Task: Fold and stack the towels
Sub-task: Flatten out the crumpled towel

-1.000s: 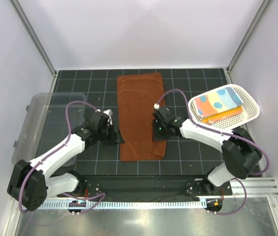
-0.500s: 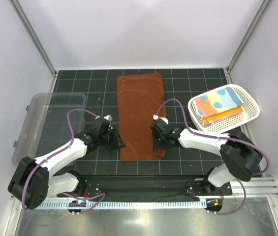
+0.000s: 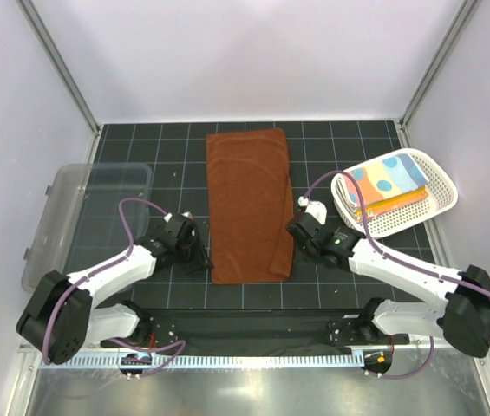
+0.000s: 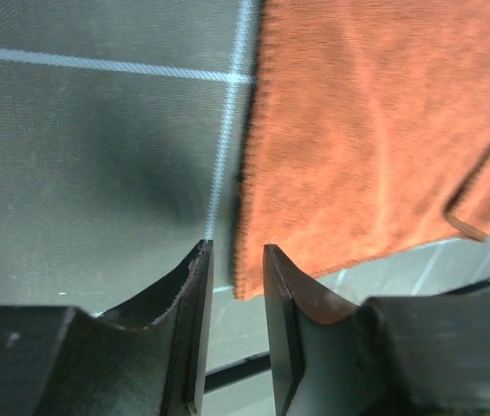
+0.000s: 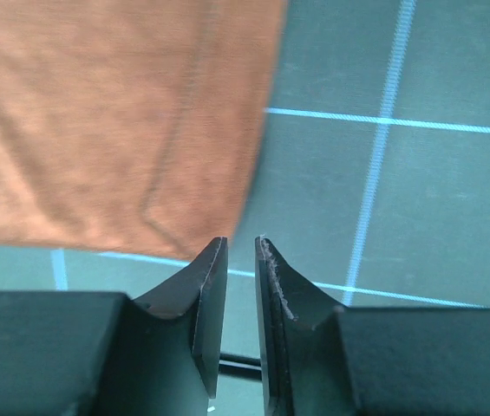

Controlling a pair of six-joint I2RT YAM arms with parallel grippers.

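The large rust-brown towel (image 3: 247, 199) lies folded into a long strip down the middle of the mat, with a doubled layer at its near right corner (image 5: 123, 121). My left gripper (image 3: 206, 262) hovers at the towel's near left corner (image 4: 253, 277). Its jaws are slightly apart and empty, with the corner showing just beyond the tips (image 4: 234, 253). My right gripper (image 3: 297, 242) sits just off the towel's right edge near the front. Its jaws (image 5: 241, 244) are a narrow gap apart over bare mat, holding nothing. More towels, a light blue dotted one (image 3: 385, 178) on orange ones (image 3: 394, 208), lie in the basket.
A white perforated basket (image 3: 440, 186) stands at the right of the mat. A clear plastic bin (image 3: 71, 217) lies at the left edge. Grey walls enclose the black gridded mat (image 3: 158, 147) on three sides.
My left gripper slid nearer along the towel's left edge to its corner and its jaws narrowed. My right gripper moved off the towel to its right side.
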